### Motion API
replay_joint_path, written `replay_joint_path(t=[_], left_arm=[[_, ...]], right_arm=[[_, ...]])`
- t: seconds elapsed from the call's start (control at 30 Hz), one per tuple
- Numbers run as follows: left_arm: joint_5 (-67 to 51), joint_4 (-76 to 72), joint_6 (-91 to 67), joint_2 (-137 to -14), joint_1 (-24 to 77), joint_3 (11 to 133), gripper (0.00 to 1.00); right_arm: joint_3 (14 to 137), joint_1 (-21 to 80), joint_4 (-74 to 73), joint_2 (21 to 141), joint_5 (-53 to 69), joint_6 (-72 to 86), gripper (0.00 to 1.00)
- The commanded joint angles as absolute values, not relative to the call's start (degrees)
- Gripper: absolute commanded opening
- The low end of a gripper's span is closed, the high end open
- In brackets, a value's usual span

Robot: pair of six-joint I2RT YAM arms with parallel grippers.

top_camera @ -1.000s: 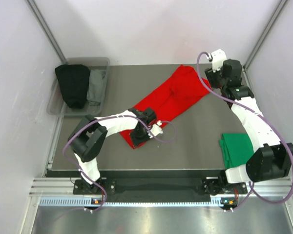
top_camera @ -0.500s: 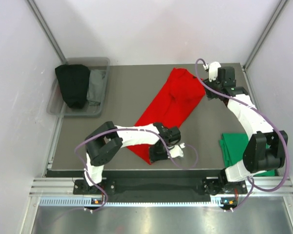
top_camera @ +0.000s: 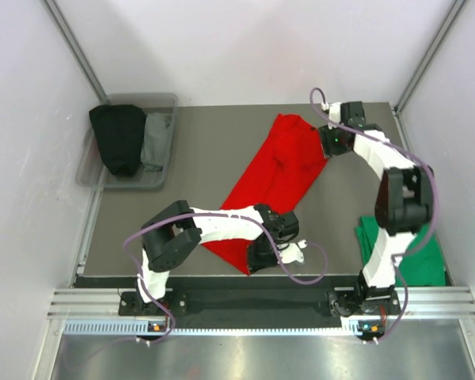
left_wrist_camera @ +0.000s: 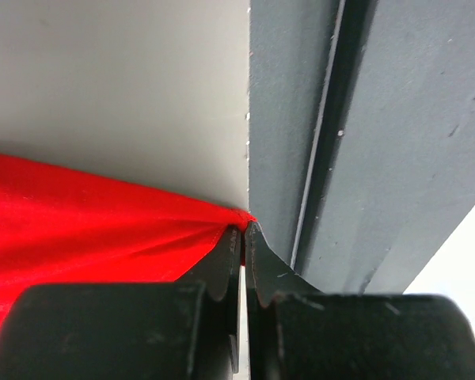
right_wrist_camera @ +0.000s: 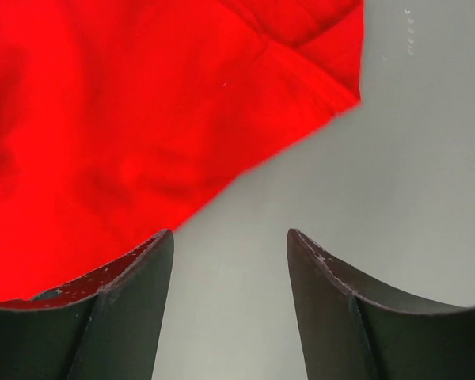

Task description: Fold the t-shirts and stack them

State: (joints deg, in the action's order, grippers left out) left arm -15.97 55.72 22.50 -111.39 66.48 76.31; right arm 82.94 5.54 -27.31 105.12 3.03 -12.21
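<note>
The red t-shirt lies in a long diagonal strip from the far middle of the table to its near edge. My left gripper is shut on the shirt's near corner right at the table's front edge. My right gripper is open and empty, just beside the shirt's far right edge; in the right wrist view the red cloth lies ahead and left of the fingers. The green t-shirt lies folded at the near right, partly behind the right arm.
A grey bin at the far left holds a black garment and a grey one. The table's front edge and metal rail lie right beside my left gripper. White walls close both sides.
My left gripper has pulled the shirt's near corner right and toward the front edge, stretching the cloth. My right gripper has moved left and down to the shirt's far right edge.
</note>
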Motion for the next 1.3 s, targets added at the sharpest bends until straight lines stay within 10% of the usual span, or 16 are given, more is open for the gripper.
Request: replay_joint_path(t=[0.0, 0.63, 1.0, 1.27], left_arm=[[-19.6, 57.0, 22.1, -111.9, 67.1, 78.4, 0.00], [-21.9, 57.0, 21.9, -112.7, 67.4, 79.9, 0.00], [-22.1, 57.1, 22.1, -113.9, 67.6, 81.7, 0.00], [-22.8, 57.5, 22.1, -116.2, 67.7, 87.9, 0.00]], right_arm=[[93.4, 4.1, -31.4, 114.3, 4.1, -10.6, 0.59], [122.4, 2.0, -40.7, 137.8, 5.7, -9.4, 0.42], [130.2, 2.3, -43.9, 146.0, 5.6, -11.2, 0.06], [136.0, 3.4, -40.2, 149.8, 3.2, -13.2, 0.06]])
